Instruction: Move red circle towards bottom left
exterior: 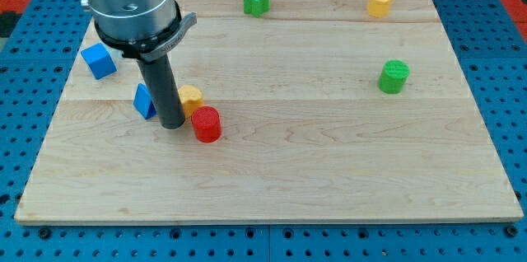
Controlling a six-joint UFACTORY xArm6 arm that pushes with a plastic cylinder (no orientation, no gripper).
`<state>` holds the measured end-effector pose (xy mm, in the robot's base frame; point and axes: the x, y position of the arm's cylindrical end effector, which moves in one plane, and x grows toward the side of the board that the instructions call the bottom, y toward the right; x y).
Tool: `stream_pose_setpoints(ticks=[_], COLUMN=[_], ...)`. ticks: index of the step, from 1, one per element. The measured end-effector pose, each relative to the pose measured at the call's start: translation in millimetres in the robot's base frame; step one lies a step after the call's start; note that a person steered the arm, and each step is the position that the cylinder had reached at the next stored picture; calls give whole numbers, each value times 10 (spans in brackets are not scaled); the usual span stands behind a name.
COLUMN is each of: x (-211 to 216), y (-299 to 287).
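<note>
The red circle [207,123], a squat ribbed cylinder, stands upright on the tabletop [329,163], my tip [172,124] just left; no pincer shows

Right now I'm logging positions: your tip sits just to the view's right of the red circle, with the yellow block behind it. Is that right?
Not quite: my tip sits just to the view's left of the red circle, not its right. The camera view shows this. The yellow block does lie behind it, partly hidden by the rod.

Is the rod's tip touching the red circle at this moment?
Cannot tell. In the camera view my tip sits just left of the red circle; no clear gap or contact shows between them.
</note>
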<state>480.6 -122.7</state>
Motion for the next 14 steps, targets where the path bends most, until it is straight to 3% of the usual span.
stream_pose_setpoints(ticks=[3, 6, 8, 10, 11, 12, 13, 14], x=[-3, 30, 298, 442, 657, 637, 887, 1112], y=[294, 1337, 2034, 159, -390, -96, 365, -140])
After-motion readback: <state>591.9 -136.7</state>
